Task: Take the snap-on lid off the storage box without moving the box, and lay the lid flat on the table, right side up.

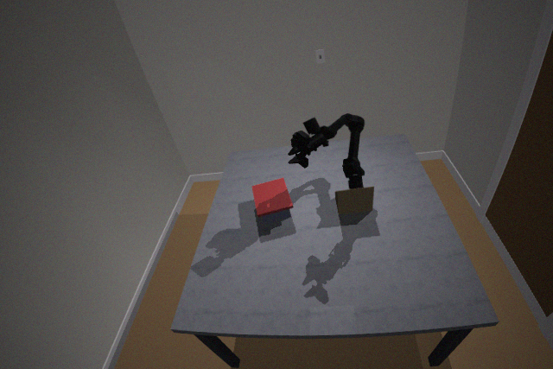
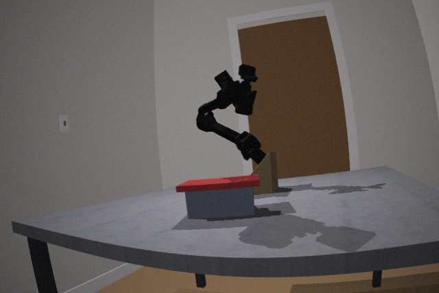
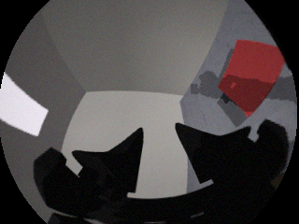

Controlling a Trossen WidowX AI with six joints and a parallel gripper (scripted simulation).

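Observation:
The red lid (image 1: 270, 193) (image 2: 219, 184) (image 3: 257, 58) sits on top of the blue-grey storage box (image 1: 273, 220) (image 2: 219, 204) and overhangs its sides. The box stands on the table (image 1: 402, 276) (image 2: 123, 232), left of the arm's base in the top view. My gripper (image 1: 290, 157) (image 3: 159, 128) is partly open, with nothing between its fingers. It hangs high above the table, clear of the lid. In the wrist view the lid shows at the upper right, to the side of the fingers, which point toward the walls. The box is mostly hidden under the lid there.
A tan wedge-shaped block (image 1: 354, 200) (image 2: 273, 172) stands at the foot of the arm, right of the box in the top and exterior views. The arm casts shadows across the lid and the table. Walls and a brown door (image 2: 294, 98) stand beyond the table.

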